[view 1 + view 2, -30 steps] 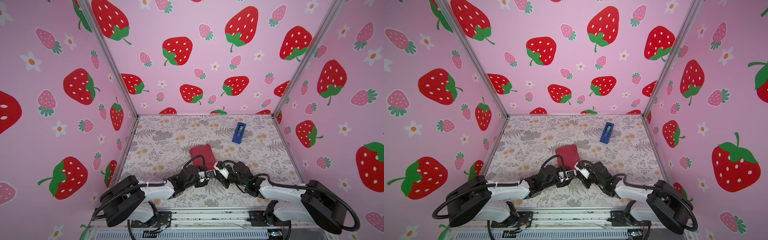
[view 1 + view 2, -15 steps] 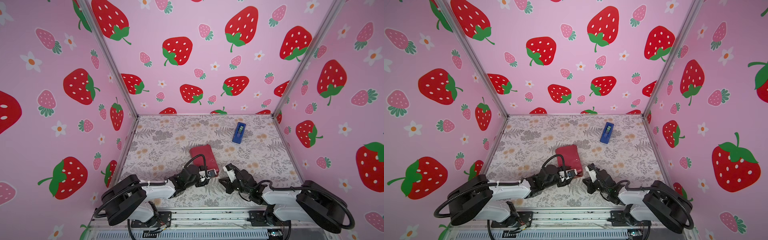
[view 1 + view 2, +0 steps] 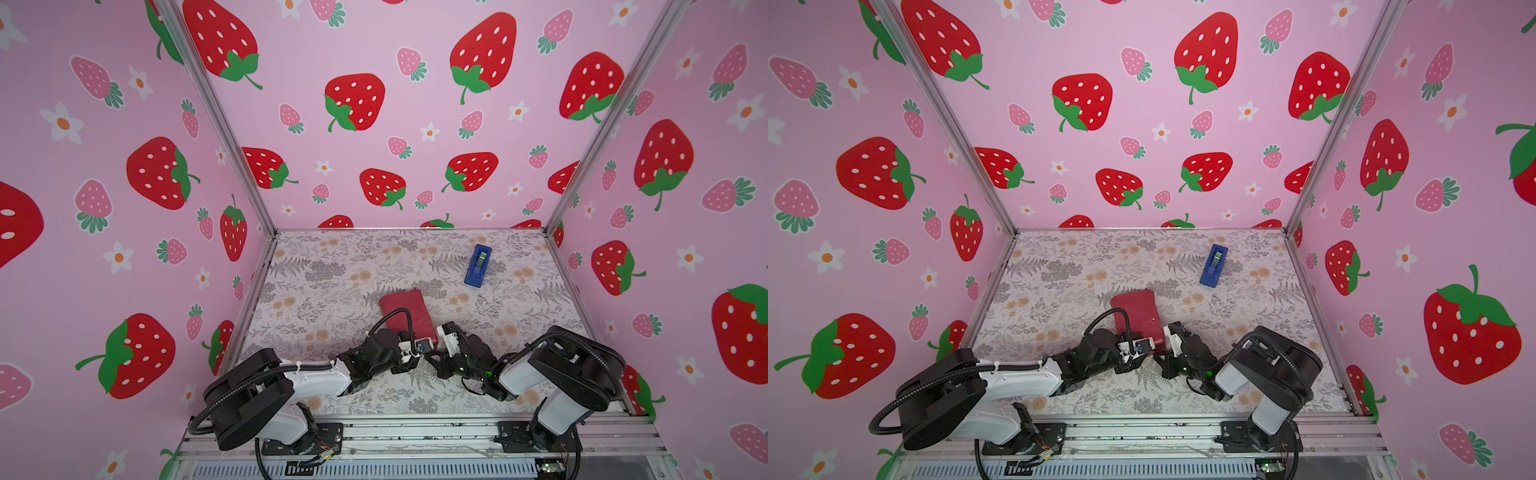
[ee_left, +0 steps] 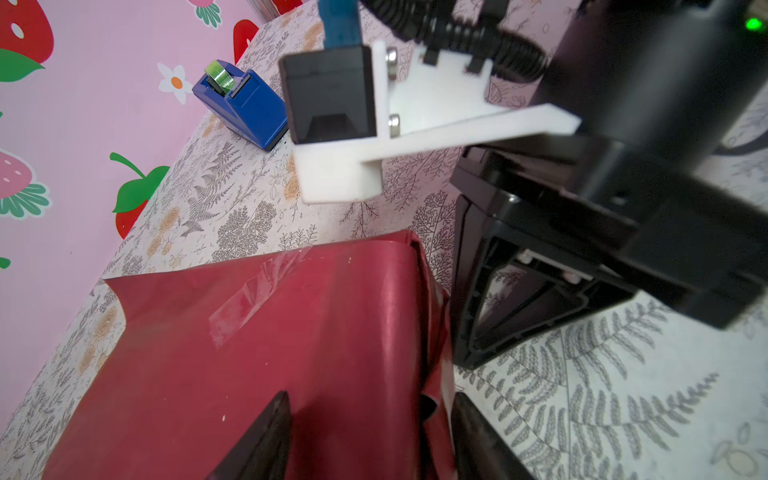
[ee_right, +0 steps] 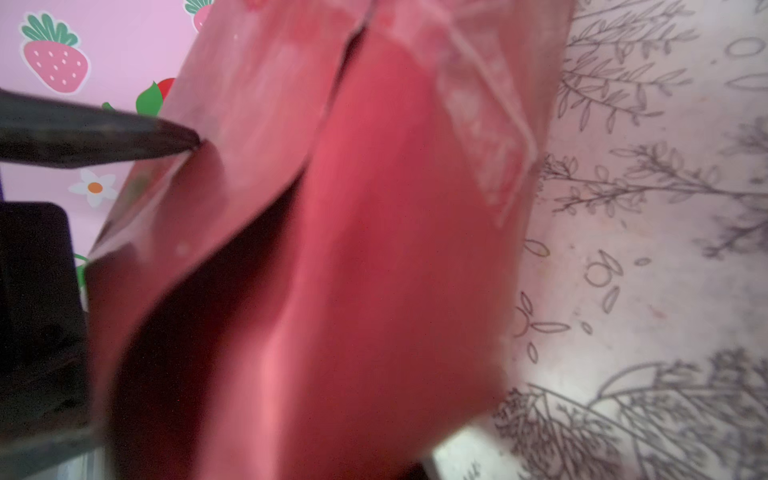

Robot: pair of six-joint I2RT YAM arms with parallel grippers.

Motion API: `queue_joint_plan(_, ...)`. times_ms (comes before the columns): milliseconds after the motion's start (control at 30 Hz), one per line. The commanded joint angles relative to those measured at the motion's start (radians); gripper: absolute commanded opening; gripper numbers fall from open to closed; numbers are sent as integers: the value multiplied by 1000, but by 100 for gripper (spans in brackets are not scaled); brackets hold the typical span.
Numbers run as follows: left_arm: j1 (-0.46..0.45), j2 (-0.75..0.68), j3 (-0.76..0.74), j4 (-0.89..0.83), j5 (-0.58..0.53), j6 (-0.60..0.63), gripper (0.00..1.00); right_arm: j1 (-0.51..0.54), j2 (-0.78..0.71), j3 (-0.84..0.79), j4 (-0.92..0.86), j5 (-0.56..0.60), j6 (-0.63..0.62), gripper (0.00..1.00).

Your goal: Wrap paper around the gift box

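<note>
In both top views the paper (image 3: pixel 405 309) (image 3: pixel 1136 311), folded into a taped parcel, lay mid-frame on the table (image 3: pixel 332 266). The left gripper (image 4: pixel 370 419) had its fingers apart astride the lower edge, perhaps touching it. The right gripper (image 4: pixel 469 349), fingers closed, sat just beside the lower right corner.

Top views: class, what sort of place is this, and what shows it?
Probably a staged robot test booth: strawberry-print walls, a left arm and right arm mounted on a rail, and a floral tabletop with a red paper parcel and tape dispenser.
</note>
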Motion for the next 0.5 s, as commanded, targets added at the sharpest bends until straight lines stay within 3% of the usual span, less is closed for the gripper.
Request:
queue_joint_plan(0, 0, 39, 1, -125, 16, -12, 61, 7, 23, 18, 82, 0, 55, 0)
queue_joint_plan(467, -14, 24, 17, -157, -7, -7, 62, 9, -55, 39, 22, 2, 55, 0)
